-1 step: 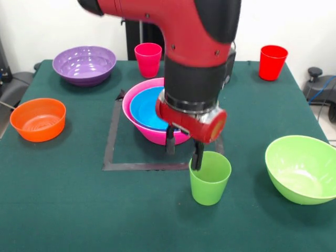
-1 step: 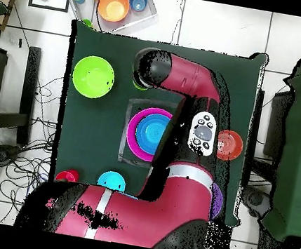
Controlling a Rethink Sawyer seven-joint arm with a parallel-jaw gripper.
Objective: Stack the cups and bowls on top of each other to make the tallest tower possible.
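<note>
Tower (image 1: 152, 113) is just blue bowl in pink; my end effector (image 1: 184, 148) straddles the light green cup (image 1: 209, 177) rim, unclosed, rest unstacked.

Front camera faces the table (image 1: 63, 210); overhead looks straight down.

A dark green table cloth (image 1: 63, 210) covers the table. On it a square of dark tape (image 1: 111, 142) is marked out near the middle. Beyond the cloth's far edge in the overhead view, a clear tray (image 2: 146, 17) sits on the floor, holding what look like small coloured dishes. Cables (image 2: 9, 156) trail beside the cloth.
</note>
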